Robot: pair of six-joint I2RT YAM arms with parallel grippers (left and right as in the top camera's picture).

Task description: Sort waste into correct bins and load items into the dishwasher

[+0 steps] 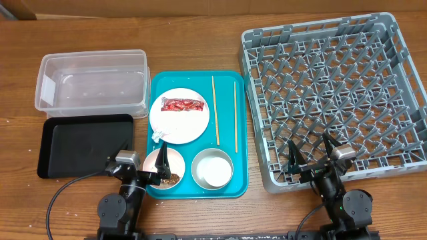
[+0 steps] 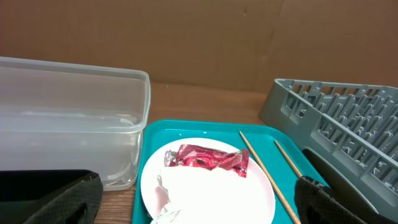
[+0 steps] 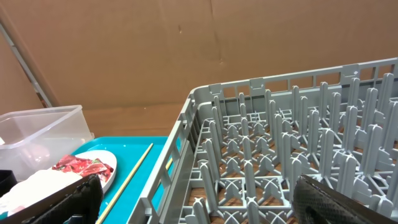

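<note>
A white plate [image 1: 179, 123] on the teal tray carries the red wrapper [image 1: 181, 105] and, at its near-left rim, the white tissue [image 1: 160, 136]. Two chopsticks [image 1: 215, 110] lie to its right. One pale bowl [image 1: 165, 168] holds brown scraps. A second bowl [image 1: 212, 168] looks white inside, and I cannot make out a separate cup. My left gripper [image 1: 141, 167] is open and empty, one finger over the scrap bowl. In the left wrist view it [image 2: 193, 208] frames the plate [image 2: 211, 193] and wrapper [image 2: 208, 158]. My right gripper [image 1: 311, 152] [image 3: 196, 208] is open and empty over the grey rack's [image 1: 333, 93] near-left corner.
The clear tub [image 1: 93, 83] stands at the back left, with the black tray [image 1: 83, 143] in front of it. The teal tray [image 1: 240, 133] lies between them and the rack. A brown cardboard wall stands behind the table. Cables trail from both arm bases.
</note>
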